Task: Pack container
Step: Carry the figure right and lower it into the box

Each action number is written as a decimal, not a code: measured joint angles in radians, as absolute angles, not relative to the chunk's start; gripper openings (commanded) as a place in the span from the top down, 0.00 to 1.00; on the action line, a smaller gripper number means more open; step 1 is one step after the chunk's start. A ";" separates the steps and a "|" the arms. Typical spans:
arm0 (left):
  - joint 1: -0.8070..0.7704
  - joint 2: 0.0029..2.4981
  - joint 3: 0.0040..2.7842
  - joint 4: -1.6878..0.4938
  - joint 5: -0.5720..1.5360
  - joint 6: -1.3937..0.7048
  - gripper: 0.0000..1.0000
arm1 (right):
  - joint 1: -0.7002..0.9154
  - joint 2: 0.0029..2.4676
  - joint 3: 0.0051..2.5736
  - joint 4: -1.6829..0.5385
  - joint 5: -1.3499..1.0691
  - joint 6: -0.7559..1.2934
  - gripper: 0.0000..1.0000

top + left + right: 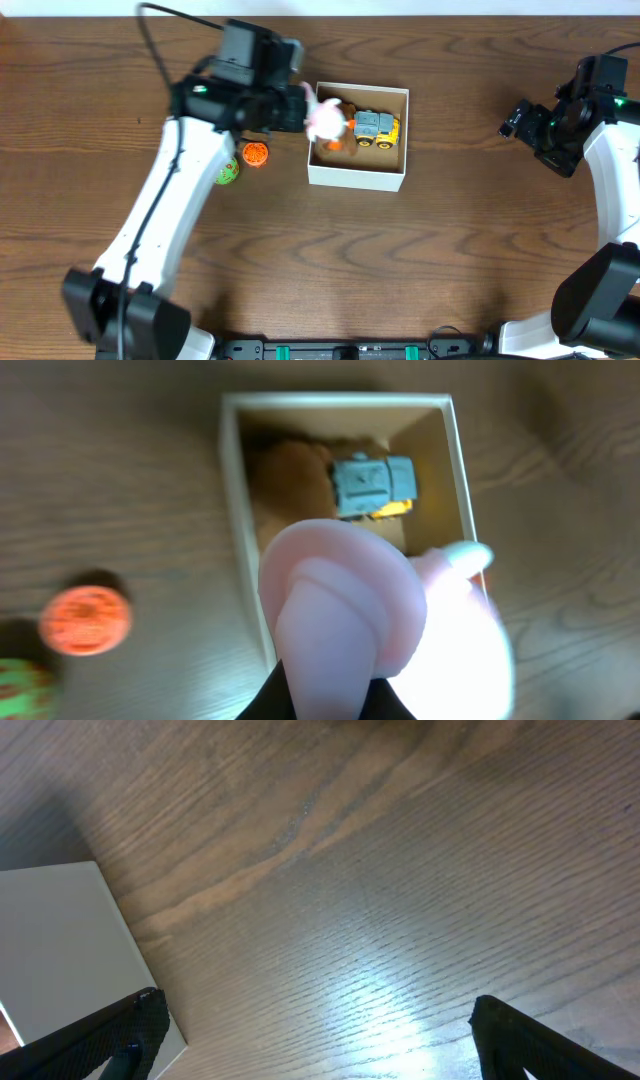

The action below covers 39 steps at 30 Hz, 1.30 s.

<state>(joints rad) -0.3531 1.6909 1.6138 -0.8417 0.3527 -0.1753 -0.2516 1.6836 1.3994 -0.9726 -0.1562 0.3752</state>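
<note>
Closest of all, filling the left wrist view, is a soft pink toy (340,610), pale and rounded. The left gripper (300,110) is clenched on it from above, its dark fingers (330,705) only just showing at the bottom edge. From overhead the toy hangs over the left wall of the container (357,175), which sits on the table (450,260) a little behind centre, its white walls square to the table edge and its tan inside open to the ceiling. Inside, toward the back, a grey and yellow truck (376,127) lies beside something brown (290,475) that is too blurred to name. Just left of the container, on the bare wood, an orange ball (255,154) and a green ball (226,172) lie near each other, partly under the white arm. The tabletop is dark brown with a strong grain, and a patch of glare from the room light lies across it in the right wrist view. Off at the right side, well apart from the container, the right gripper (520,118) hangs with its fingers (120,1035) spread wide and nothing between them. A black cable (150,40) loops up behind the left arm, and a pale strip runs beyond the table's far edge.
</note>
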 measured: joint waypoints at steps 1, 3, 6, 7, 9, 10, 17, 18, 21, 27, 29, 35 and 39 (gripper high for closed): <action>-0.368 1.711 1.614 -0.832 0.353 -0.192 0.90 | -0.252 1.684 1.399 -0.972 -0.156 0.375 0.01; -0.393 1.761 1.612 -0.808 0.353 -0.231 0.91 | -0.252 1.684 1.399 -0.972 -0.156 0.375 0.01; -0.412 1.832 1.609 -0.786 0.353 -0.296 0.90 | -0.252 1.684 1.399 -0.973 -0.156 0.375 0.01; -0.414 1.851 1.609 -0.783 0.352 -0.319 0.90 | -0.252 1.684 1.399 -0.973 -0.156 0.375 0.01; -0.413 1.884 1.607 -0.782 0.352 -0.363 0.90 | -0.252 1.684 1.399 -0.973 -0.156 0.375 0.01; -0.413 1.897 1.605 -0.781 0.352 -0.385 0.90 | -0.252 1.684 1.399 -0.973 -0.156 0.375 0.01; -0.424 1.932 1.599 -0.812 0.325 -0.499 0.83 | -0.252 1.684 1.399 -0.973 -0.156 0.375 0.01; -0.428 1.932 1.599 -0.819 0.316 -0.509 0.83 | -0.252 1.684 1.399 -0.973 -0.156 0.375 0.01; -0.440 1.932 1.599 -0.841 0.298 -0.532 0.73 | -0.252 1.684 1.399 -0.973 -0.156 0.375 0.01; -0.457 1.932 1.599 -0.862 0.282 -0.551 0.60 | -0.252 1.684 1.399 -0.973 -0.156 0.375 0.01; -0.459 1.932 1.599 -0.864 0.281 -0.553 0.57 | -0.252 1.684 1.399 -0.973 -0.156 0.375 0.01; -0.460 1.932 1.599 -0.864 0.281 -0.569 0.56 | -0.252 1.684 1.399 -0.973 -0.156 0.375 0.01; -0.460 1.932 1.599 -0.864 0.286 -0.580 0.54 | -0.252 1.684 1.399 -0.973 -0.156 0.375 0.01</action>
<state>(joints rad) -0.4603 1.9320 1.5986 -0.8639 0.2855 -0.5804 -0.2516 1.6836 1.3994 -0.9726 -0.1562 0.3752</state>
